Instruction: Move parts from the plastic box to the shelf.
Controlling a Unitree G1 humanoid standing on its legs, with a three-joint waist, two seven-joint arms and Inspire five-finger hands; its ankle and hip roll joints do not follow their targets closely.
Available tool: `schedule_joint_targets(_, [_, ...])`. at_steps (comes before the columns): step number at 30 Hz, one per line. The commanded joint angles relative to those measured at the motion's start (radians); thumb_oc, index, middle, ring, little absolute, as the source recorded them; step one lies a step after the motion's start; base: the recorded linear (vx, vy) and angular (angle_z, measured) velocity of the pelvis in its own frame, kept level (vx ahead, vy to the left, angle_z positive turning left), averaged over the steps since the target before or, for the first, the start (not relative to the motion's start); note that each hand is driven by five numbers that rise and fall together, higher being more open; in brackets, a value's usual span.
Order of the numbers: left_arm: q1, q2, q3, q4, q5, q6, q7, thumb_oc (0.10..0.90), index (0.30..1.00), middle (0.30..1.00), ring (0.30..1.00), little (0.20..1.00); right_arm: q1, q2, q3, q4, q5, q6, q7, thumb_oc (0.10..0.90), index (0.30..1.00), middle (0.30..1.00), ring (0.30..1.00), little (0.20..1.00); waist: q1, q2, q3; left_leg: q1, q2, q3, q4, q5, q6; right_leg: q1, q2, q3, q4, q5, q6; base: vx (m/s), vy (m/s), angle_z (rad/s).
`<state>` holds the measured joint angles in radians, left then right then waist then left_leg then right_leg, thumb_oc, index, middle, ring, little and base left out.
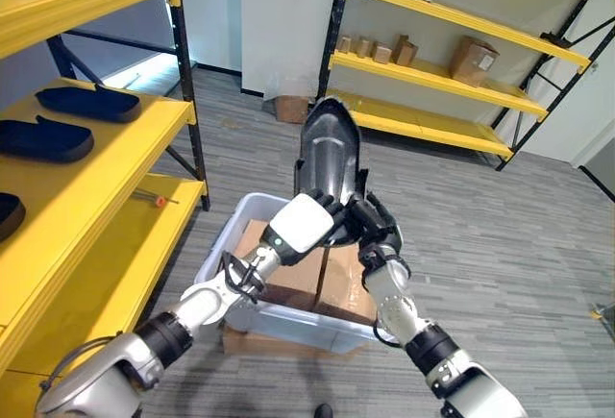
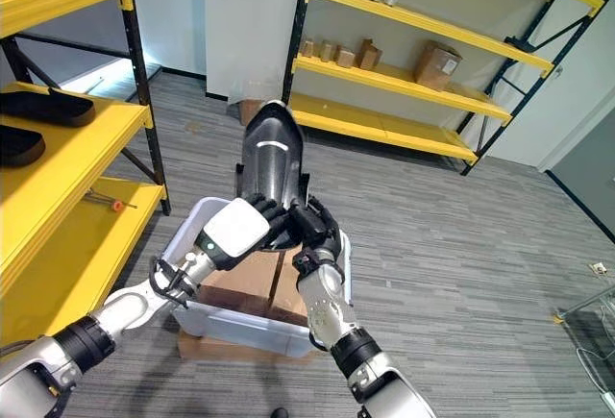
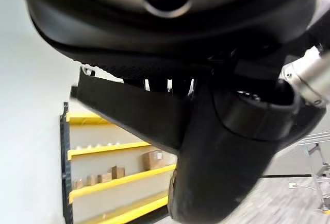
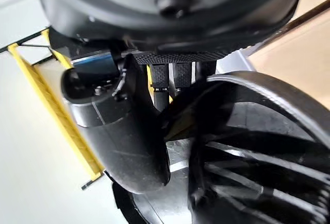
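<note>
Right hand clasped round black part [image 1: 328, 154], left closing

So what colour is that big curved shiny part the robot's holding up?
Black: the curved glossy plastic part, clearest in the right eye view.

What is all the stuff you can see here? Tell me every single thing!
black part: one, black, held upright above the plastic box by the right hand
plastic box: one, pale grey, on the floor, cardboard inside
flat black parts: three showing, black, on the near yellow shelf
near shelf: one, yellow with dark posts, at the robot's left
far shelf: one, yellow, by the wall
cardboard boxes: several, brown, on the far shelf
left hand: one, white-covered, closing on the black part
right hand: one, dark, gripping the black part
</note>
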<state>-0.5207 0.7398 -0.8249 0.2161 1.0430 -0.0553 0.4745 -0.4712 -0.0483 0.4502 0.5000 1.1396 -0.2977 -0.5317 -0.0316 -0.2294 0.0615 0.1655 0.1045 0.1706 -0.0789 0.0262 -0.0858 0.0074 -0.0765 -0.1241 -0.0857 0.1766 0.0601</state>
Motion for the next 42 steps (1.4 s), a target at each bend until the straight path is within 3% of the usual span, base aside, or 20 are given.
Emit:
schedule_joint_targets(1, [-0.181, -0.017, -0.002, 0.034, 0.002, 0.029, 0.021, 0.400, 0.300, 0.300, 0.300, 0.300, -0.116, 0.030, -0.003, -0.272, -0.051, -0.087, 0.133, 0.400, 0.300, 0.300, 0.300, 0.300, -0.003, 0.018, -0.038, 0.081, 0.017, 0.008, -0.008, -0.147, 0.062, 0.023, -0.080, -0.026, 0.007, -0.026, 0.135, 0.00, 0.000, 0.00])
schedule_joint_targets(19, [-0.161, -0.013, 0.015, -0.049, -0.006, 0.016, 0.024, 0.400, 0.300, 0.300, 0.300, 0.300, -0.112, 0.014, -0.007, -0.334, -0.032, -0.099, 0.145, 0.402, 0.303, 0.303, 0.303, 0.303, -0.001, 0.022, -0.031, 0.067, 0.010, 0.003, -0.008, -0.136, 0.066, 0.013, -0.088, -0.030, 0.007, -0.020, 0.132, -0.01, -0.002, 0.00])
schedule_joint_targets(21, [-0.153, -0.003, 0.022, -0.061, -0.005, 0.010, 0.022, 0.400, 0.300, 0.300, 0.300, 0.300, -0.105, -0.001, -0.010, -0.353, -0.024, -0.101, 0.160, 0.873, 0.962, 0.962, 0.962, 0.962, -0.002, 0.024, -0.030, 0.065, 0.009, 0.001, -0.008, -0.135, 0.066, 0.012, -0.089, -0.032, 0.007, -0.020, 0.132, 0.00, 0.000, 0.00])
schedule_joint_targets(22, [-0.140, 0.018, 0.037, -0.073, -0.005, 0.006, 0.023, 0.400, 0.300, 0.300, 0.300, 0.300, -0.096, -0.021, -0.023, -0.373, -0.014, -0.101, 0.181, 0.900, 1.000, 1.000, 1.000, 1.000, -0.001, 0.030, -0.030, 0.066, 0.011, -0.003, -0.008, -0.142, 0.065, 0.015, -0.088, -0.034, 0.005, -0.025, 0.135, 0.00, 0.000, 0.00])
schedule_joint_targets(23, [-0.140, 0.018, 0.037, -0.073, -0.005, 0.006, 0.023, 0.400, 0.300, 0.300, 0.300, 0.300, -0.096, -0.021, -0.023, -0.373, -0.014, -0.101, 0.181, 0.900, 1.000, 1.000, 1.000, 1.000, -0.001, 0.030, -0.030, 0.066, 0.011, -0.003, -0.008, -0.142, 0.065, 0.015, -0.088, -0.034, 0.005, -0.025, 0.135, 0.00, 0.000, 0.00])
schedule_joint_targets(25, [-0.081, 0.176, 0.130, -0.166, 0.002, -0.021, 0.033, 0.400, 0.300, 0.300, 0.300, 0.300, -0.015, -0.133, -0.117, -0.480, 0.002, -0.109, 0.242, 0.900, 1.000, 1.000, 1.000, 1.000, 0.001, 0.047, -0.018, 0.053, 0.002, -0.012, -0.008, -0.131, 0.065, 0.008, -0.099, -0.045, 0.008, -0.020, 0.135, -0.01, 0.010, 0.07])
schedule_joint_targets(29, [-0.046, 0.239, 0.172, -0.206, 0.008, -0.028, 0.036, 0.400, 0.300, 0.300, 0.300, 0.300, 0.026, -0.163, -0.147, -0.516, -0.004, -0.107, 0.256, 0.900, 1.000, 1.000, 1.000, 1.000, -0.002, 0.059, -0.018, 0.052, 0.002, -0.018, -0.008, -0.137, 0.066, 0.009, -0.100, -0.047, 0.007, -0.026, 0.138, 0.01, 0.006, 0.05])
schedule_joint_targets(30, [-0.007, 0.307, 0.224, -0.234, 0.006, -0.038, 0.039, 0.400, 0.300, 0.300, 0.300, 0.300, 0.082, -0.200, -0.190, -0.556, -0.013, -0.105, 0.271, 0.900, 1.000, 1.000, 1.000, 1.000, -0.001, 0.070, -0.013, 0.046, -0.001, -0.022, -0.008, -0.136, 0.065, 0.008, -0.103, -0.052, 0.007, -0.028, 0.138, 0.03, 0.000, 0.02])
schedule_joint_targets(32, [0.045, 0.368, 0.288, -0.262, 0.002, -0.047, 0.045, 0.400, 0.300, 0.300, 0.300, 0.300, 0.136, -0.228, -0.227, -0.594, -0.018, -0.102, 0.290, 0.900, 1.000, 1.000, 1.000, 1.000, 0.000, 0.081, -0.011, 0.041, -0.003, -0.026, -0.008, -0.133, 0.064, 0.007, -0.105, -0.056, 0.006, -0.030, 0.138, 0.02, -0.015, 0.05])
schedule_joint_targets(37, [0.167, 0.473, 0.432, -0.325, -0.011, -0.073, 0.061, 0.400, 0.300, 0.300, 0.300, 0.300, 0.219, -0.262, -0.300, -0.614, -0.015, -0.105, 0.315, 0.900, 1.000, 1.000, 1.000, 1.000, 0.003, 0.110, -0.011, 0.027, -0.005, -0.041, -0.008, -0.126, 0.059, 0.005, -0.109, -0.069, 0.006, -0.035, 0.136, 0.02, -0.031, 0.10])
schedule_joint_targets(42, [0.295, 0.523, 0.581, -0.360, -0.030, -0.088, 0.078, 0.400, 0.300, 0.300, 0.300, 0.300, 0.271, -0.263, -0.360, -0.625, -0.010, -0.121, 0.328, 0.900, 1.000, 1.000, 1.000, 1.000, 0.010, 0.137, -0.011, 0.013, -0.006, -0.056, -0.008, -0.118, 0.053, 0.005, -0.109, -0.083, 0.006, -0.042, 0.131, 0.03, -0.039, 0.08])
